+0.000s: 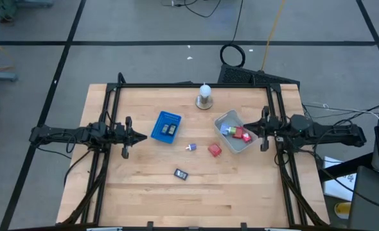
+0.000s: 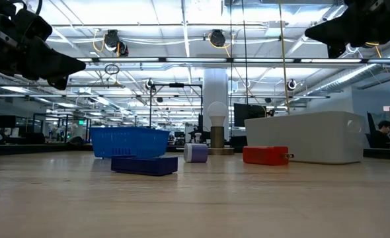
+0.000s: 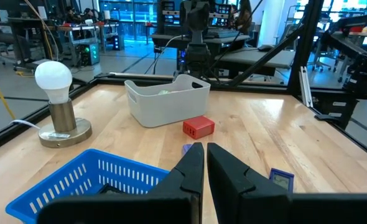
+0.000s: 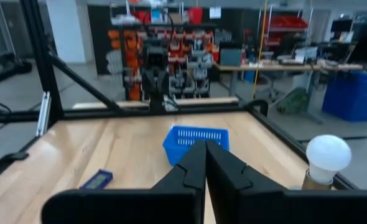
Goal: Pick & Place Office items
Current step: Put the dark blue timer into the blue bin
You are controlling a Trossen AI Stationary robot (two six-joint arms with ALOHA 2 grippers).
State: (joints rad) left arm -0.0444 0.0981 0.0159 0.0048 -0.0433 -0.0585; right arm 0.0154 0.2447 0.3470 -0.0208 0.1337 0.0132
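Observation:
Three small office items lie flat on the wooden table: a red block, a purple-white bit and a dark rectangular piece. Two more dark pieces lie in the blue mesh basket. Red, blue and green pieces sit in the grey tray. My left gripper hovers shut at the table's left side, just left of the basket. My right gripper hovers shut at the right side, beside the tray. Both are raised clear of the table, as the low view shows.
A white bulb on a round base stands near the table's far edge, between basket and tray. A black frame runs along the far, left and right edges. Bare wood stretches across the near half of the table.

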